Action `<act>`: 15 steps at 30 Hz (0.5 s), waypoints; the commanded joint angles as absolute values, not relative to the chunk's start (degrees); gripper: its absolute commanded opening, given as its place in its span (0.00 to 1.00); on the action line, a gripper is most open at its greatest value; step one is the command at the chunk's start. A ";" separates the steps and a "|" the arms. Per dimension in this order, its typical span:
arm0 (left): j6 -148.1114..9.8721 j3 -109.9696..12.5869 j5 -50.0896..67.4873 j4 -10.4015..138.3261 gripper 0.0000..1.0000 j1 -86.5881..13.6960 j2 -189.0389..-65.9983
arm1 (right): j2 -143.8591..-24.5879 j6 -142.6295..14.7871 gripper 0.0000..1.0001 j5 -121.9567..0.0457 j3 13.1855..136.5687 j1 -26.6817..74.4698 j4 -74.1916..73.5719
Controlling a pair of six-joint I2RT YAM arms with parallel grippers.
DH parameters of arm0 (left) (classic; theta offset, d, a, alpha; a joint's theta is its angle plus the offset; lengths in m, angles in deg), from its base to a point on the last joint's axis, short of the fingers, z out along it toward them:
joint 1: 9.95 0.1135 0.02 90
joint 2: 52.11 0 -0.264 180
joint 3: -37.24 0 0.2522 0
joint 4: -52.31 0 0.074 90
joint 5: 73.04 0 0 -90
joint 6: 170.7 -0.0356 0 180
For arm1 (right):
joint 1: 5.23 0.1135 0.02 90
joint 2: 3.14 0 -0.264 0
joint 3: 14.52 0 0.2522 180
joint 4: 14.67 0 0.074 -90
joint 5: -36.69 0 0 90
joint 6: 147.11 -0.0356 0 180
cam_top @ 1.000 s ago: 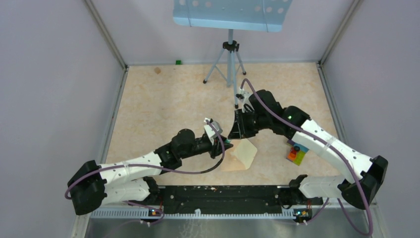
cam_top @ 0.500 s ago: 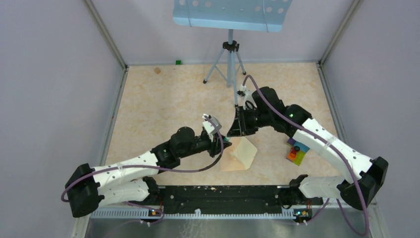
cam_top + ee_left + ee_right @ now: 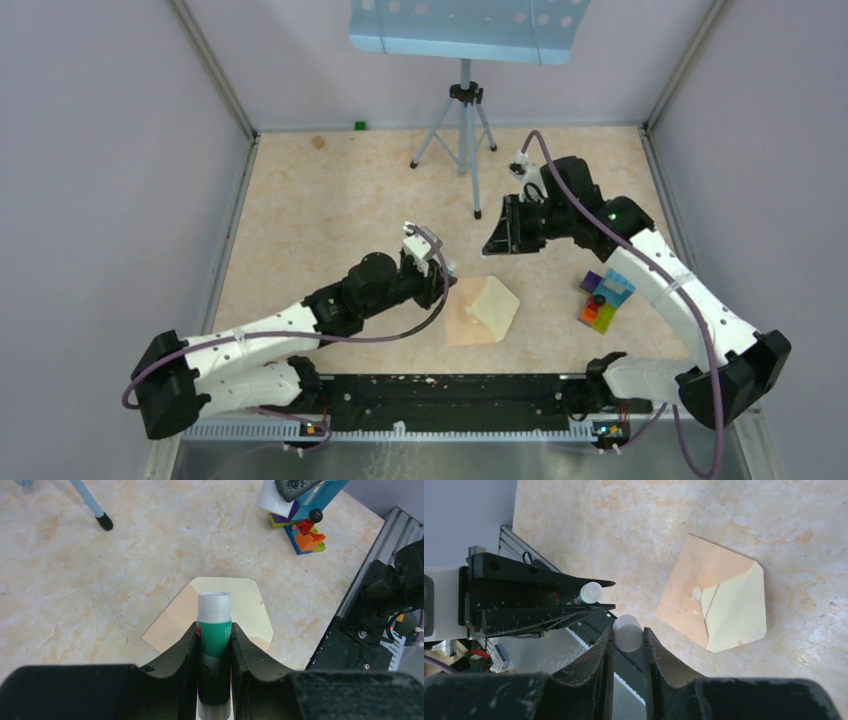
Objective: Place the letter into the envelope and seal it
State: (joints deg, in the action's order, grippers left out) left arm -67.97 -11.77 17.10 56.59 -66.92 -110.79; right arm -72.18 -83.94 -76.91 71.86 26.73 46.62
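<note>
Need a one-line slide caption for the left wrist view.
Left gripper clamps an uncapped green glue stick, pointed toward the tan envelope lying flat on the table.

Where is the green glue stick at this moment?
The green-and-white plastic glue stick is clamped between the fingers of the left gripper, white tip forward, hovering at the left edge of the flat tan paper envelope in the top view.

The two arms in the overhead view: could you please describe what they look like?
Both the left arm and right arm have white links joined by rounded black joints, with a purple cable looping along each. The left gripper and right gripper are black, with two curved, scuffed fingers each.
</note>
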 commanded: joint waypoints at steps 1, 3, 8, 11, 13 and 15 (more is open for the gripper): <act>-63.42 -15.68 23.10 58.56 0.00 -65.60 -111.20 | -72.54 -81.69 0.00 -68.99 74.74 25.53 48.08; -60.27 -18.35 23.64 60.86 0.00 -63.92 -111.28 | -73.85 -81.55 0.00 -62.31 73.08 25.52 47.31; -49.46 -24.91 20.91 64.70 0.00 -57.86 -109.97 | -78.36 -82.81 0.00 -45.52 65.62 25.53 39.96; -43.24 -25.53 18.03 62.26 0.00 -54.71 -107.93 | -82.18 -82.99 0.00 -37.90 62.20 25.48 33.05; -40.09 -25.96 17.94 61.71 0.00 -52.94 -106.68 | -85.74 -82.90 0.00 -34.06 60.92 25.22 29.19; -38.69 -26.44 17.90 61.61 0.00 -51.82 -105.71 | -89.10 -82.85 0.00 -32.90 59.89 24.72 24.94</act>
State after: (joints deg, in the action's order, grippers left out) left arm -46.57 -23.92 19.55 63.93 -53.85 -108.41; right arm -84.92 -82.82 -43.03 61.09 25.84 35.83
